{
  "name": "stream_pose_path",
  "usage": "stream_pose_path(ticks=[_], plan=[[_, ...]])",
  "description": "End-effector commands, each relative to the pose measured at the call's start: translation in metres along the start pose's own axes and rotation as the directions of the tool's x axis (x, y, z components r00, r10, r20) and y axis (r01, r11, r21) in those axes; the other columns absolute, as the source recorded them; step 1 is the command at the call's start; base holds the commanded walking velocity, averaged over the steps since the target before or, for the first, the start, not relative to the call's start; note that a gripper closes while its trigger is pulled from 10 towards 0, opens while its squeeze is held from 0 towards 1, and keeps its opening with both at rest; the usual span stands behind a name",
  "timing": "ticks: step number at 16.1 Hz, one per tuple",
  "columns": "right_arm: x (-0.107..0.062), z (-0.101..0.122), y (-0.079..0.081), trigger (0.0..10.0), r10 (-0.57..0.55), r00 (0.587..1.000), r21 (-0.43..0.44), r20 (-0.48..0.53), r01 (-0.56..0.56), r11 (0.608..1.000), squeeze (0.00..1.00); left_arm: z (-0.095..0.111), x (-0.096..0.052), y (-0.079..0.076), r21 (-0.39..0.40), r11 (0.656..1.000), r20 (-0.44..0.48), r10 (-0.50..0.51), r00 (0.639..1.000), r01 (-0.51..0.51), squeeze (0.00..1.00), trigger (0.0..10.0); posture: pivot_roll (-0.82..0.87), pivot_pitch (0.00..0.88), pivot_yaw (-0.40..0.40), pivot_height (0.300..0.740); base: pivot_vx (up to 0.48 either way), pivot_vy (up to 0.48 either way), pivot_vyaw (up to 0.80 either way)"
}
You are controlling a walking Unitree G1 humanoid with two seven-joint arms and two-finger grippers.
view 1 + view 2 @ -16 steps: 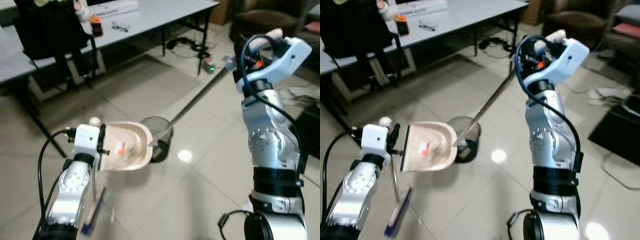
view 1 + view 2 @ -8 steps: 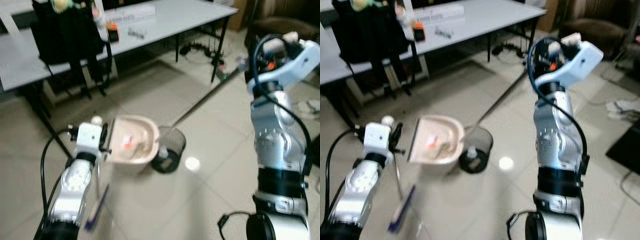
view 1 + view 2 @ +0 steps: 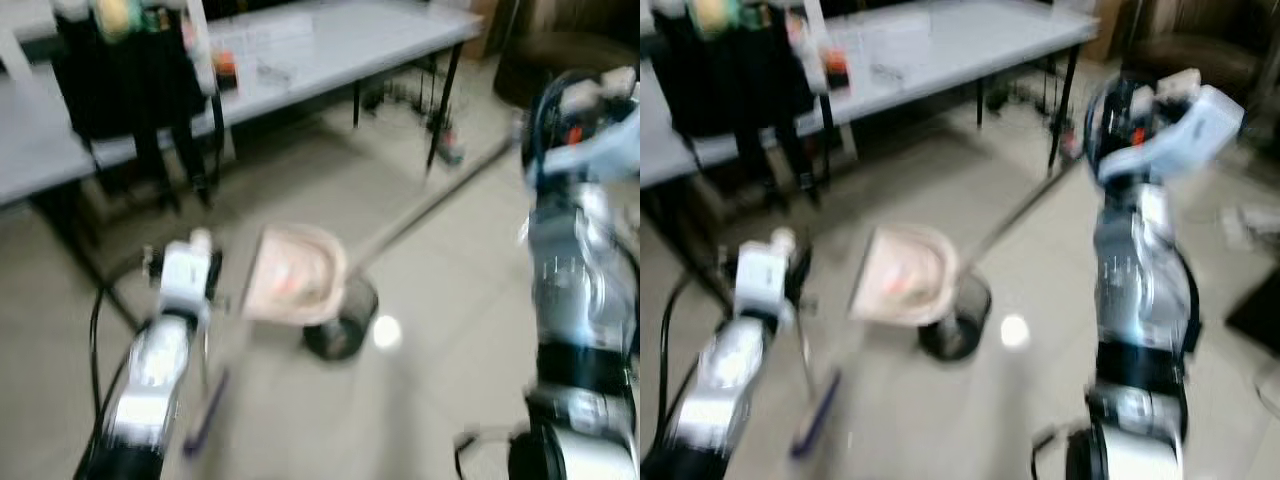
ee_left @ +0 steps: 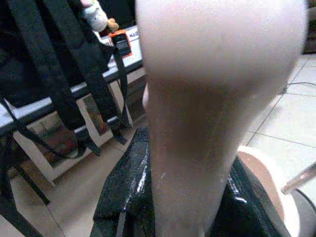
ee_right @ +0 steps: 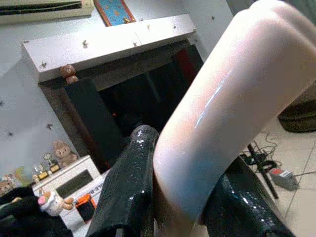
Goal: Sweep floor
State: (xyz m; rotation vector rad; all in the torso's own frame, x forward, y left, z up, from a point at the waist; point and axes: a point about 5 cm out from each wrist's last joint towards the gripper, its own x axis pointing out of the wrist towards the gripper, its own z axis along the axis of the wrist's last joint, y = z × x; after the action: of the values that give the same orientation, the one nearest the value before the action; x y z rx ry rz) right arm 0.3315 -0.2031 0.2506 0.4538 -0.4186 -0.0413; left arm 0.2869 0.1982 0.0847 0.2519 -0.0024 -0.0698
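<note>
My left gripper (image 3: 212,287) is shut on the handle of the broom. A pale pink dustpan (image 3: 295,285) hangs tilted over a small black mesh bin (image 3: 340,322) on the floor, with some reddish bits in it. In the left wrist view the pink handle (image 4: 197,123) sits between the black fingers (image 4: 123,192). My right gripper (image 3: 1140,100) is raised at the right and shut on the dustpan's pink grip (image 5: 222,113). The dustpan's long pole (image 3: 430,200) slants down to the pan over the bin. Both eye views are blurred.
Grey tables (image 3: 330,40) stand at the back, with a black bag (image 3: 130,80) hanging at one. A power strip and cables (image 3: 445,150) lie under the table's right end. A dark sofa (image 3: 560,60) is far right. A blue strip (image 3: 205,425) hangs near my left arm.
The camera has moved and the picture is now blurred. The dustpan has tipped more upright over the bin. Both grippers keep their hold.
</note>
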Motion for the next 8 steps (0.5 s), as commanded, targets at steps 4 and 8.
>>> stream_pose_path(ticks=[4, 8], plan=[[0.0029, 0.0137, -0.0053, 10.0, 0.001, 0.997, -0.067, 0.075, 0.004, 0.998, 0.0, 0.0112, 0.0035, -0.0041, 0.003, 1.0, 0.049, -0.011, 0.999, 0.011, 0.0, 10.0, -0.07, 0.002, 0.054, 0.74, 0.413, 0.0, 0.0], [0.0025, 0.0122, -0.0036, 10.0, 0.026, 0.997, -0.12, 0.077, -0.016, 0.993, 0.0, 0.0108, 0.0026, -0.0051, -0.005, 1.0, 0.043, -0.009, 0.999, 0.01, 0.0, 10.0, -0.07, 0.007, 0.051, 0.74, 0.387, 0.0, 0.0]])
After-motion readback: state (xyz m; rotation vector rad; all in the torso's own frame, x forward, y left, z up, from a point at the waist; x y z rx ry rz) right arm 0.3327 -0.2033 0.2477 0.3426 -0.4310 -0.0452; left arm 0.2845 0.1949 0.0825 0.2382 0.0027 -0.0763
